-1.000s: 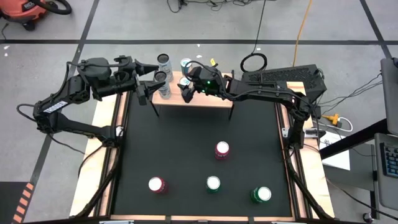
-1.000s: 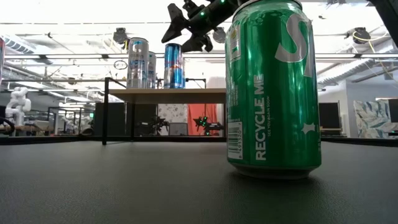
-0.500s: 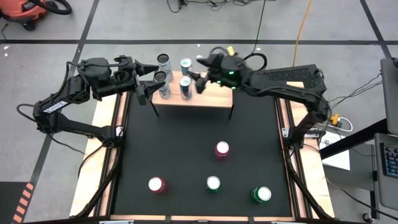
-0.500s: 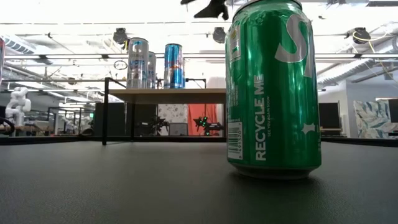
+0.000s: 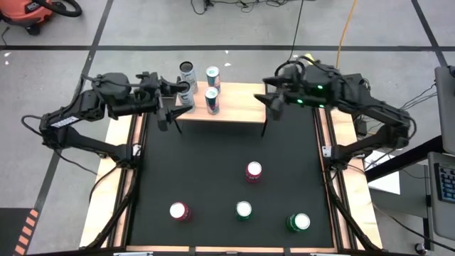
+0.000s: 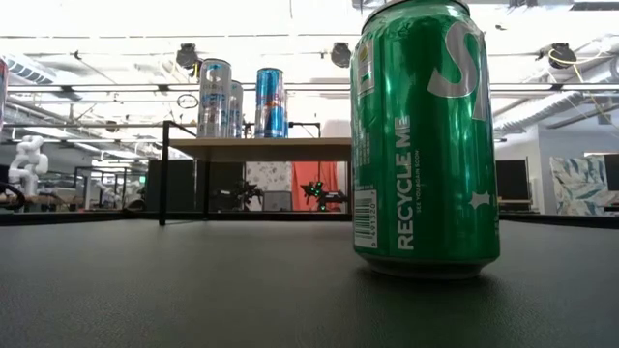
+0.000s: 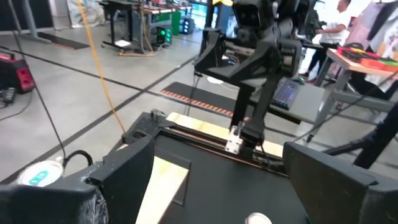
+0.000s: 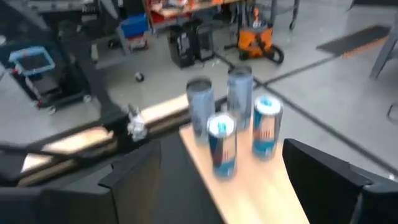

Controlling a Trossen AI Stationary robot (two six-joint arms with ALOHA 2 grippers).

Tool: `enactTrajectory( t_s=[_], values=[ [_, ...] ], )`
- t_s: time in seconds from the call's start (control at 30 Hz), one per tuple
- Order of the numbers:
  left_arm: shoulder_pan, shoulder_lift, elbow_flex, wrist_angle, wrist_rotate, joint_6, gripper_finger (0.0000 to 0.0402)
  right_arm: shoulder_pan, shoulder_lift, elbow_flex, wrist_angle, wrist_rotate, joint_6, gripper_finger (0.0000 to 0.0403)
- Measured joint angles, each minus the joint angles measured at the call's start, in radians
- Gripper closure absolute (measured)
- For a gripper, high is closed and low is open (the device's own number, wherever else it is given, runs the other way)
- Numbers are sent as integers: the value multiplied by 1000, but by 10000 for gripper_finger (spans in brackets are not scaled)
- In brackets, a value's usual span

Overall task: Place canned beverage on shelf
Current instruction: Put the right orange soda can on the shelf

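**Four cans on shelf, both grippers empty**

While the right gripper (image 5: 272, 99) hangs fingers apart, empty, at the shelf's (image 5: 238, 107) 3 o'clock end, the left gripper (image 5: 169, 99), spread and empty, sits at its 9 o'clock end. Four cans (image 5: 211, 99) cluster there, partly overlapping. The green can (image 6: 426, 135) blocks the low view, top cropped.

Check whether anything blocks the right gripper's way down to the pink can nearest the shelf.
Nothing visible does. The right gripper hangs with jaws open over the shelf's right end; the pink can stands alone on open black mat, with the other table cans nearer the front edge.
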Motion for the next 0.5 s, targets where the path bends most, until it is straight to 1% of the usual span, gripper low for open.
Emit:
enactTrajectory(
  t_s=[0.07,0.23,0.4,0.5],
  values=[
    [-25,11,0,0,-21,-1,43,16,-38,0,-72,-7,19,90],
    [-100,44,0,25,-66,-26,43,45,-100,0,-217,-73,42,90],
    [-194,87,0,57,-125,-27,43,74,-119,0,-323,-123,42,90],
    [-239,121,0,55,-134,-28,43,89,-123,0,-371,-155,66,90]
  ],
)
